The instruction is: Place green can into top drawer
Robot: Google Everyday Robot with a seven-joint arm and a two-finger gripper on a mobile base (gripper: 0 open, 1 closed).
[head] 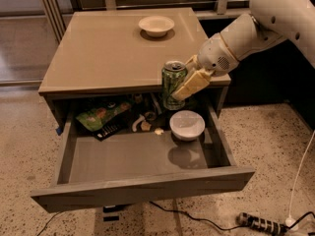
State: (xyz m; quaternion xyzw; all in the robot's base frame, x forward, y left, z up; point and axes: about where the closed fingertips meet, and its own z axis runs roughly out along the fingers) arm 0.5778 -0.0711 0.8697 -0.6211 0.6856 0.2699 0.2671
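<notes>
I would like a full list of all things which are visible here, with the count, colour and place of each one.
cabinet: one, tan top, centre
drawer: one, grey-brown, pulled open under the top
can: one, green, held above the drawer's back right
top bowl: one, cream, far side of the cabinet top
drawer bowl: one, white, back right in the drawer
snack bag: one, green, back left in the drawer
small items: several, dark and pale, back of the drawer, too small to name
power strip: one, dark, floor, lower right
arm: one, white, from upper right
end effector: one, tan fingers, shut on the can
</notes>
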